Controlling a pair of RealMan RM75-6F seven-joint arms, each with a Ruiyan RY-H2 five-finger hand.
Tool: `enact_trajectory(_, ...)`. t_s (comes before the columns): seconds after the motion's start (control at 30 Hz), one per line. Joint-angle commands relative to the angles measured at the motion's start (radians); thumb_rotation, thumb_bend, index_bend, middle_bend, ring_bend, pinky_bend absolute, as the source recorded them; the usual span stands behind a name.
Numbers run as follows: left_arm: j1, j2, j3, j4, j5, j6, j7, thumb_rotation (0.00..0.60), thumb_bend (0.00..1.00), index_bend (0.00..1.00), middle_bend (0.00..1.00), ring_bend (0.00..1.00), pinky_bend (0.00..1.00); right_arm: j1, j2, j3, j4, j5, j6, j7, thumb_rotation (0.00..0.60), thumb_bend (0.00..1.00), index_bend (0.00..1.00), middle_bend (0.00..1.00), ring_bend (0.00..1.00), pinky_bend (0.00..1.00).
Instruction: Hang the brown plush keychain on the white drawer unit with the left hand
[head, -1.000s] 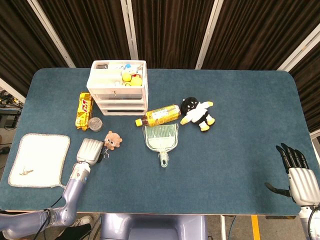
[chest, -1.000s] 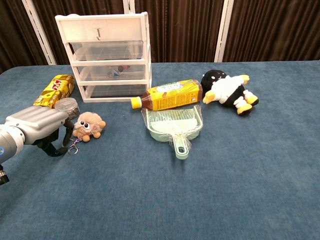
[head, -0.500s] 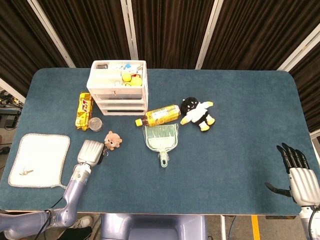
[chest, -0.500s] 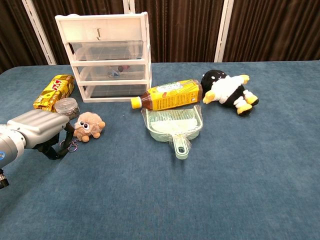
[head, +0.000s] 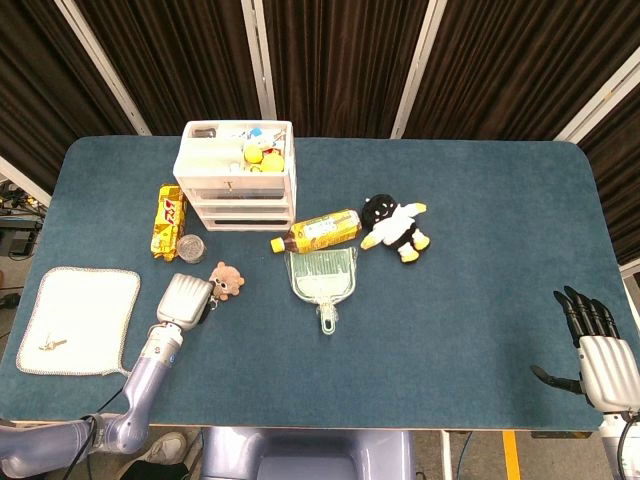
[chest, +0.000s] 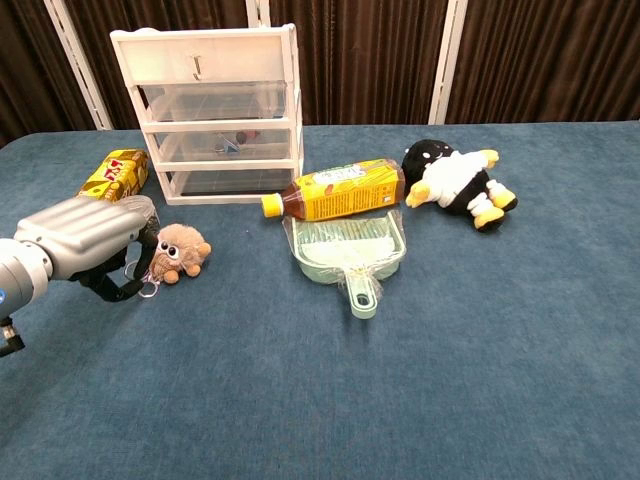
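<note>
**Blue felt table, items listed left to right**

Blue napped cloth covers the table. White fringed cloth mat, flat, lies left of the left hand, with a small pale object on it too small to identify.

Left hand: grey metallic shell, knuckles up, dark fingers curled down onto the table around the metal ring of the brown plush keychain. Whether the ring is actually pinched cannot be told. The keychain is a round, fuzzy brown ball with large eyes, lying on the table touching the hand's right side.

Yellow crinkled snack packet and a small round lidded jar lie just behind the hand. White drawer unit: plastic frame, translucent drawers, a small hook on the top drawer front, standing behind and right of the hand, apart from the keychain.

Further right: yellow-labelled plastic bottle on its side; pale green ribbed dustpan; black-and-white plush toy with yellow feet.

Right hand: far right at the table edge, dark fingers extended and slightly spread, holding nothing.
</note>
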Motion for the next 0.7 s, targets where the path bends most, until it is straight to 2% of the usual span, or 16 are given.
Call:
enact_trajectory(0.03, -0.017, 0.034, 0.013, -0.016, 0.079, 0.013, -0.020, 0.600, 0.41, 0.61, 1.00, 0.89, 0.75, 0.000, 0.000, 0.000, 0.000, 0.000, -0.001, 0.000, 0.600, 0.00, 0.00, 0.00, 0.00, 0.00)
enact_trajectory(0.37, -0.065, 0.110, -0.003, -0.037, 0.209, 0.022, -0.039, 0.600, 0.41, 0.62, 1.00, 0.88, 0.75, -0.002, -0.001, -0.001, -0.001, 0.000, 0.001, -0.005, 0.600, 0.00, 0.00, 0.00, 0.00, 0.00)
enact_trajectory(0.7, -0.123, 0.153, -0.059, -0.018, 0.250, 0.005, -0.045, 0.600, 0.41, 0.62, 1.00, 0.88, 0.75, -0.003, -0.001, -0.003, -0.001, -0.002, 0.001, -0.002, 0.600, 0.00, 0.00, 0.00, 0.00, 0.00)
